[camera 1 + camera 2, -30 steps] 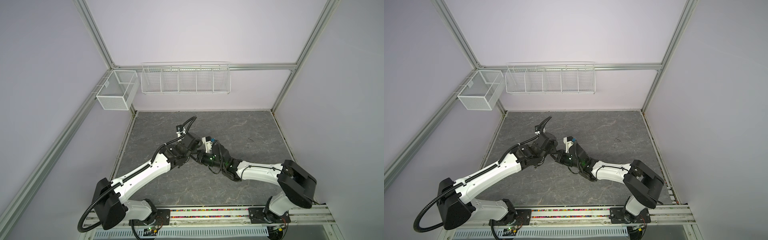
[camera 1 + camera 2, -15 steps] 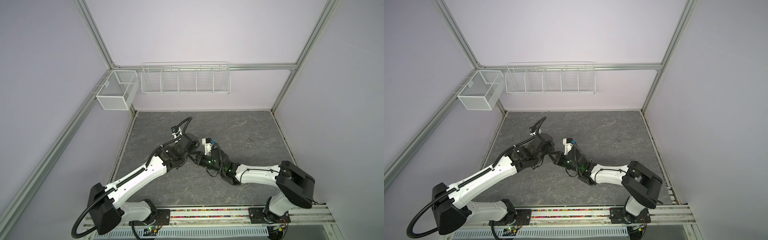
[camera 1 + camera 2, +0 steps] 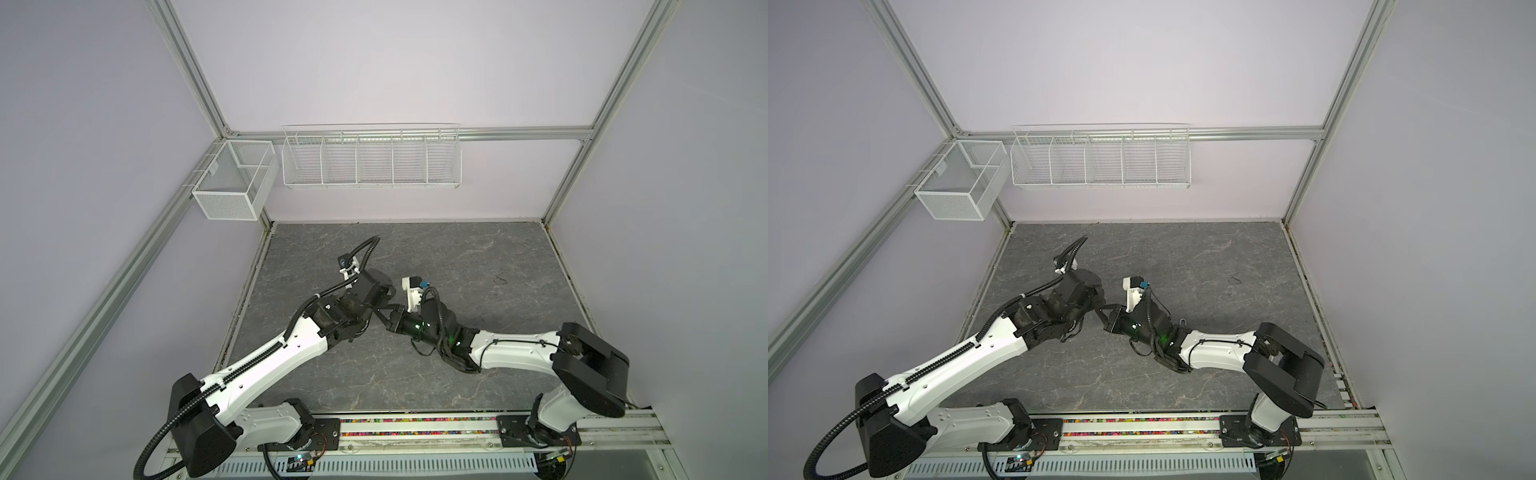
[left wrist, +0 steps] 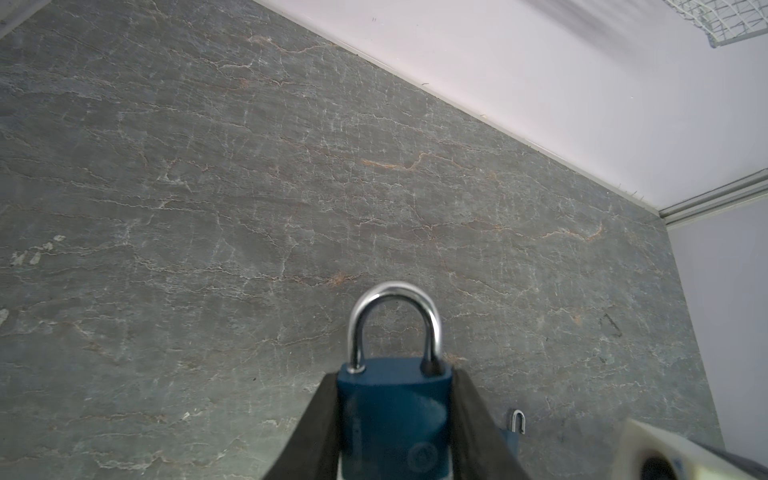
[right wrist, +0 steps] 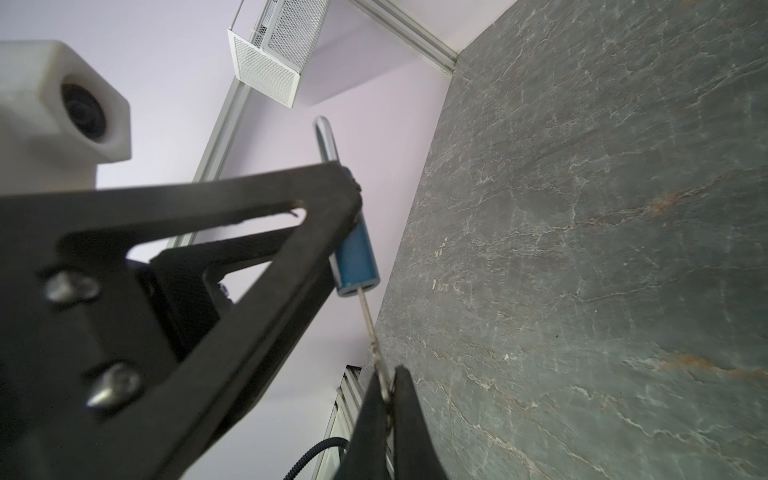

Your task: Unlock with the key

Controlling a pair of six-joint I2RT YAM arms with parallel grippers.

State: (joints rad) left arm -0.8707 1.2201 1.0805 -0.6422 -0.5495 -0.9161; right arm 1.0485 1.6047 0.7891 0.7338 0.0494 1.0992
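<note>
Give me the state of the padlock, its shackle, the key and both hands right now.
padlock: gripped by its sides, held in the air.
shackle: down, both legs at the body; looks locked.
key: pinched by its head, blade tip at the padlock's bottom, seemingly in the keyway.
left hand: shut on padlock.
right hand: shut on key.

Padlock (image 4: pixel 394 409) is blue, shackle (image 4: pixel 394 288) silver, tabletop (image 4: pixel 249 199) veined grey.
</note>
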